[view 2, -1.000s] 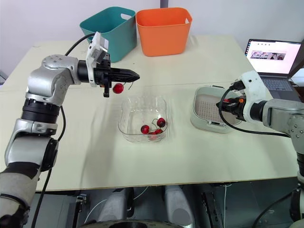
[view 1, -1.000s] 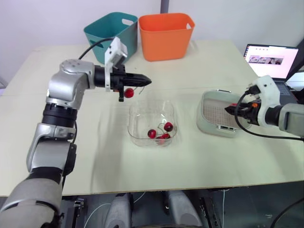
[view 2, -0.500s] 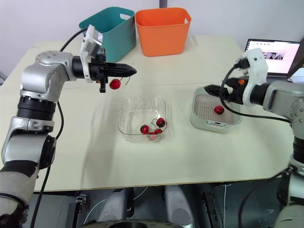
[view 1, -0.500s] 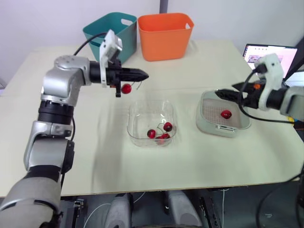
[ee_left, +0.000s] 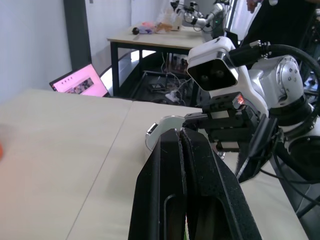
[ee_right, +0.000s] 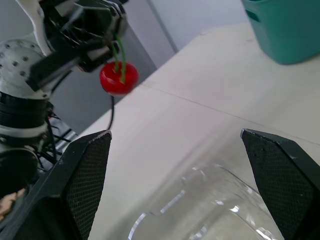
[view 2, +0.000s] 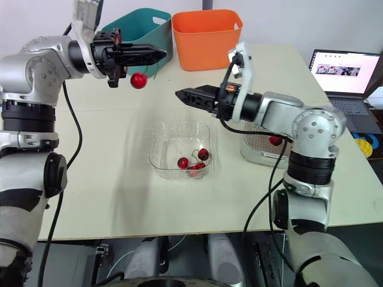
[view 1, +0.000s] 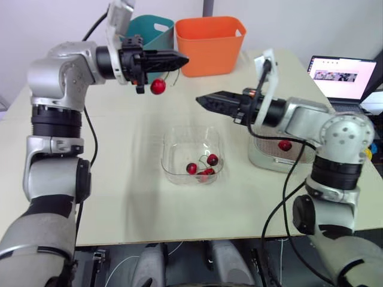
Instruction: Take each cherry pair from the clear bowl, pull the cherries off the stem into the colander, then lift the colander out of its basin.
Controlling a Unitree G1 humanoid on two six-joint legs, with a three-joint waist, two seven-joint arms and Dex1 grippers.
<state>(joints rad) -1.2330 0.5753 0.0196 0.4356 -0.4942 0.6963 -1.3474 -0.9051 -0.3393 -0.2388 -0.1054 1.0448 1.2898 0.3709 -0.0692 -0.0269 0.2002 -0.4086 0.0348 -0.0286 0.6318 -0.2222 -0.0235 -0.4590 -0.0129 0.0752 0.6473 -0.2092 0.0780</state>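
My left gripper (view 1: 181, 59) is held high over the table's far left, shut on the green stem of a red cherry (view 1: 158, 86) that hangs below it. In the left wrist view its fingers (ee_left: 172, 165) are pressed together. My right gripper (view 1: 201, 100) reaches leftward above the clear bowl (view 1: 173, 139), open, with its tips short of the hanging cherry (ee_right: 119, 78) and nothing between them. Four cherries (view 1: 204, 167) lie in the bowl. The colander (view 1: 270, 149) sits in its pale basin (view 1: 258, 160) to the right and holds one cherry (view 1: 285, 144).
A teal bin (view 1: 146, 30) and an orange bin (view 1: 209, 42) stand at the table's far edge behind the left gripper. An open laptop (view 1: 341, 75) sits at the far right. The right forearm and its cable cross above the basin.
My right gripper let a cherry fall into the colander, then swung left over the bowl toward the left gripper. The left gripper rose with its cherry.
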